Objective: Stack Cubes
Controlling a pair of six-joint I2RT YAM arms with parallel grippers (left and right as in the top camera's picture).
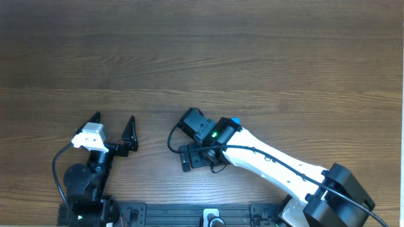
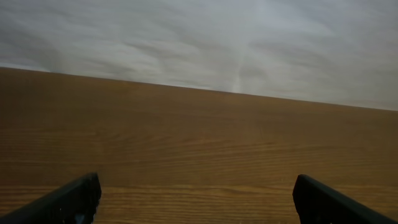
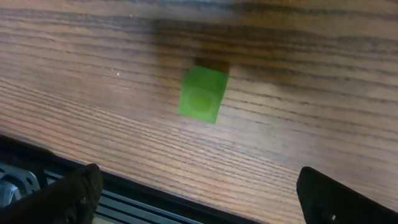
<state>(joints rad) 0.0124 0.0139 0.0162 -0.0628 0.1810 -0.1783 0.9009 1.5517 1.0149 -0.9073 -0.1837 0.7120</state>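
A green cube [image 3: 202,94] lies on the wooden table [image 3: 323,74], seen from above in the right wrist view. My right gripper [image 3: 198,174] hangs over it, open, fingers spread wide and nothing between them. From the top view this gripper [image 1: 201,156] sits near the table's front middle, and its arm covers the cube's spot. A corner of a blue cube [image 1: 235,120] peeks out from behind the right arm. My left gripper [image 1: 112,121] is at the front left, open and empty, facing bare wood [image 2: 199,143].
A black rail [image 3: 124,205] runs along the table's front edge, close to the green cube and the arm bases [image 1: 208,217]. Bare wood stretches across the far half of the table [image 1: 202,50].
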